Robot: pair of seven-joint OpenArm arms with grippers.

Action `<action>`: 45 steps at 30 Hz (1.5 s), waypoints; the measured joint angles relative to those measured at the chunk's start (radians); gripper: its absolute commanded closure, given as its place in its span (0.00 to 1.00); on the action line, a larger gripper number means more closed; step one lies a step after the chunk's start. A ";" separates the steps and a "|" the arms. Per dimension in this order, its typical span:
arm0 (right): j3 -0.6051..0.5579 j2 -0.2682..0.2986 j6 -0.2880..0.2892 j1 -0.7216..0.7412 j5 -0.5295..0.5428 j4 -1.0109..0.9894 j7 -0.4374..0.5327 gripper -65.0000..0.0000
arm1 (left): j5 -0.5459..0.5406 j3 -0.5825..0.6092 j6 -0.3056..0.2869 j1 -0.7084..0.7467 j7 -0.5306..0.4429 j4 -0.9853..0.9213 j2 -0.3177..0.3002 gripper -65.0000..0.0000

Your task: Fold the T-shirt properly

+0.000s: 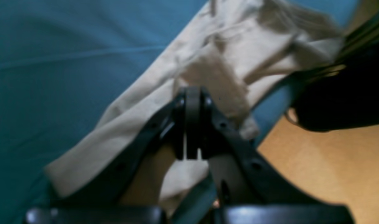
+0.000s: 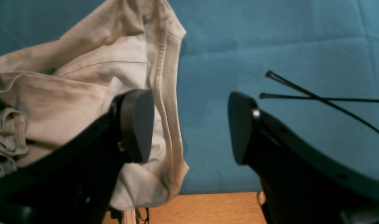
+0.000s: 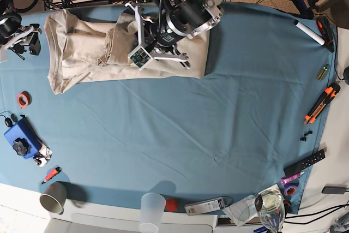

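Observation:
The beige T-shirt [image 3: 82,53] lies bunched and partly folded at the far left of the blue tablecloth [image 3: 180,135]. My left gripper [image 3: 131,30] is over the middle of the shirt. In the blurred left wrist view its jaws [image 1: 192,96] are together, empty and well above the shirt [image 1: 214,77]. My right gripper [image 3: 24,36] is off the shirt's left edge. In the right wrist view it [image 2: 189,124] is open and empty, with one finger [image 2: 136,124] in front of the shirt's hemmed edge [image 2: 164,93] and the other over bare blue cloth.
An orange tape roll [image 3: 23,100], a blue box [image 3: 20,139] and a paper cup [image 3: 53,197] sit along the left edge. A clear cup [image 3: 152,208] and a wine glass [image 3: 271,205] stand at the front. A marker [image 3: 308,31] and an orange knife [image 3: 322,103] lie at the right.

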 measured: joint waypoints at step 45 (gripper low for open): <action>-0.365 0.041 0.047 0.388 -0.149 -0.484 0.076 1.00 | 0.349 -0.117 0.194 0.013 0.043 0.000 -0.112 1.00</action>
